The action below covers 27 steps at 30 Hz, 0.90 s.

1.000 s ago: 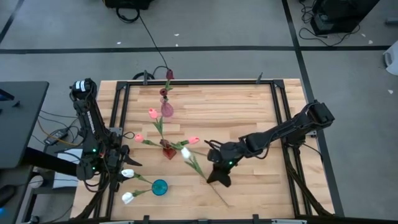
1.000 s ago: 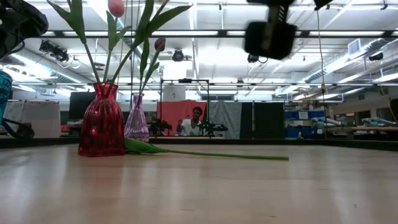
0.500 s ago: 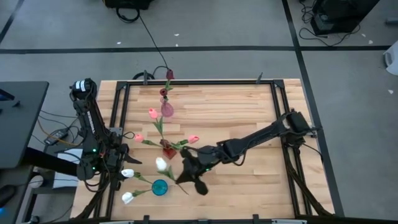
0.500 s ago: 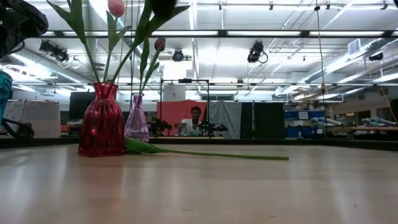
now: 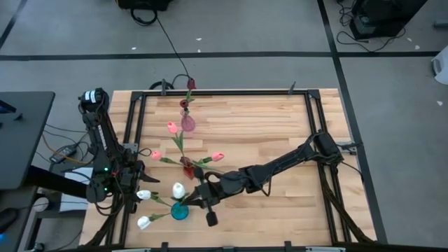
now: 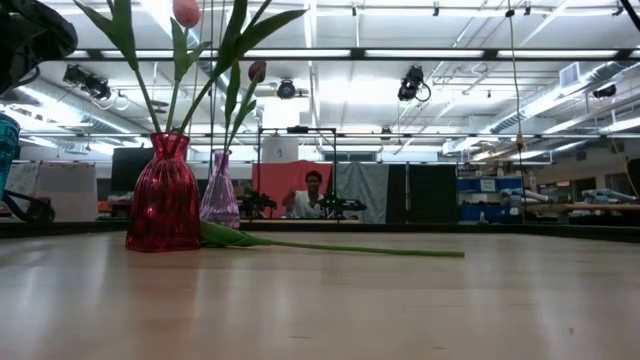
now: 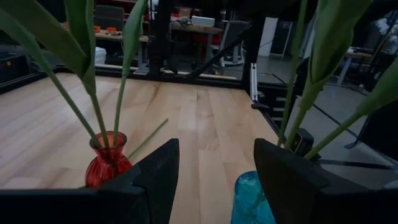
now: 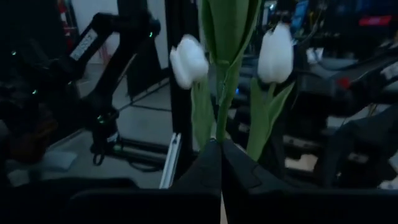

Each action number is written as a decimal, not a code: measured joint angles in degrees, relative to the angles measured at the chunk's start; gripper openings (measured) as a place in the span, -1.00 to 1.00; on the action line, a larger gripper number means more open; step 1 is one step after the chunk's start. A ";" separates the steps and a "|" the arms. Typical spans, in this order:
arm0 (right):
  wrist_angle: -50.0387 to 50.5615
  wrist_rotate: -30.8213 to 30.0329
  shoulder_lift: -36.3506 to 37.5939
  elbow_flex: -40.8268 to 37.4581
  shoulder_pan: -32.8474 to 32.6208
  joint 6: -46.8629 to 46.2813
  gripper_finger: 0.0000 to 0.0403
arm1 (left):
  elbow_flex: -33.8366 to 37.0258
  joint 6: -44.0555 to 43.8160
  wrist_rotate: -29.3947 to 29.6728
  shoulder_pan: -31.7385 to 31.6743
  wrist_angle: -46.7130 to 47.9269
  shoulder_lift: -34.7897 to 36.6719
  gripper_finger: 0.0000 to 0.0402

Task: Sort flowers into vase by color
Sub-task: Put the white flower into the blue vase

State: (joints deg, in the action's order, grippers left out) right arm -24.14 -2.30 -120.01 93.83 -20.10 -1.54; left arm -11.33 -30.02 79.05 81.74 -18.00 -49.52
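My right gripper (image 5: 199,198) is shut on a white tulip whose head (image 5: 178,189) stands just beyond the teal vase (image 5: 180,211) near the table's near edge. Two more white tulips (image 5: 143,195) (image 5: 143,222) stand in that vase; two white heads (image 8: 189,59) (image 8: 275,53) show in the right wrist view. The red vase (image 5: 189,170) holds pink tulips (image 5: 171,127). The purple vase (image 5: 187,124) holds maroon tulips (image 5: 190,84). My left gripper (image 7: 216,180) is open and empty at the table's left edge, left of the teal vase (image 7: 252,199). My right gripper pinches the white tulip's green stem (image 8: 221,132) between its two shut fingers. The fingers come level from the table's right and lie across the stem. The stem rises upright from the hold. The part of the stem below the fingers is hidden by the gripper.
A green stem (image 6: 330,247) lies on the table by the red vase's foot (image 6: 163,195). A black metal frame (image 5: 231,92) runs around the table top. Bare wood lies to the right of the vases. People show in the room beyond.
My right gripper has carried the white tulip toward the table's left edge, from the middle of the table to beside the teal vase. The tulip's head has gone left and a little toward the near edge, clear of the table.
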 joint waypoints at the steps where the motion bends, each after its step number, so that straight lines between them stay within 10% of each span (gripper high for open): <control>1: -0.39 -0.62 0.02 0.02 0.00 0.43 -0.98 | 0.00 0.00 -0.01 0.01 -0.11 0.00 0.06; 27: 0.63 -1.10 -3.52 -0.06 1.10 0.50 -0.97 | 0.00 -0.07 0.21 0.00 -0.11 0.02 0.06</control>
State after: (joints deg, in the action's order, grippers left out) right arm -23.52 -3.41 -123.53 93.76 -19.00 -1.04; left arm -11.33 -30.09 79.26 81.74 -18.10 -49.50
